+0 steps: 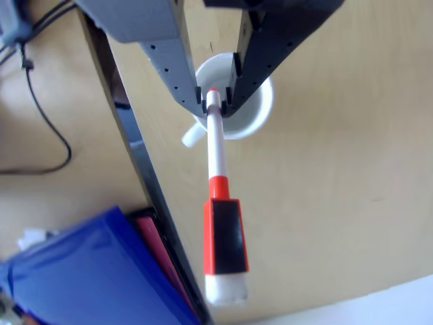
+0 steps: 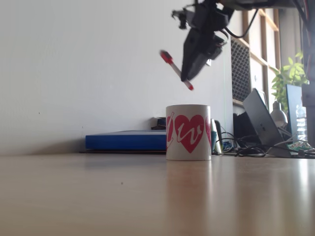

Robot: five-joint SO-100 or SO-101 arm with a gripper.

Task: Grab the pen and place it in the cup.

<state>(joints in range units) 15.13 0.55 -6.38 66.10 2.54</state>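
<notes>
Pale wooden surface (image 2: pixel 98 196) stretched out before a plain white wall, with a blue flat case (image 2: pixel 125 141) lying behind the cup. High above it, the end effector (image 1: pixel 215 101) was seen closed narrowly on the pen (image 1: pixel 218 169), clamped just behind the small orange tip. In the fixed view the pen (image 2: pixel 175 70) was held tilted, its tip pointing down and to the right, its thick banded end raised up-left. The cup (image 2: pixel 188 132) stood upright directly below, well apart from the tip, its mouth open upward. In the other view the cup's rim (image 1: pixel 260 118) was seen behind the fingertips, the pen's long axis running away from it. Open air lay all round; the surface's dark edge (image 1: pixel 145 176) was judged near the cup.
</notes>
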